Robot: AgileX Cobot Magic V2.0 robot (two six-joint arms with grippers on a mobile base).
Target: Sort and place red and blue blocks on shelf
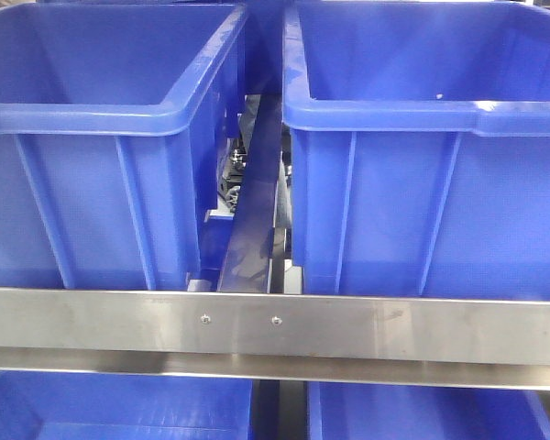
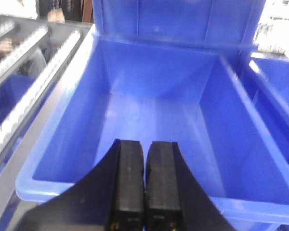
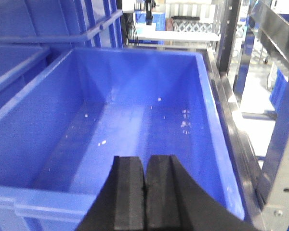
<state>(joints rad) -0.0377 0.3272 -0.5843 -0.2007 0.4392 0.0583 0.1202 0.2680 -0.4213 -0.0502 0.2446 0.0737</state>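
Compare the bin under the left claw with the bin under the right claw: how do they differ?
The left bin has a clean, bare floor, while the right bin has small white specks scattered across its floor. White roller tracks run along the left bin's outer side; a steel shelf rail runs along the right bin's outer side. Both are empty blue plastic bins, and the left claw and right claw are each closed with nothing between them.

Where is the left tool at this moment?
In the left wrist view, the left tool is shut at bottom centre, above the near rim of a blue tub.
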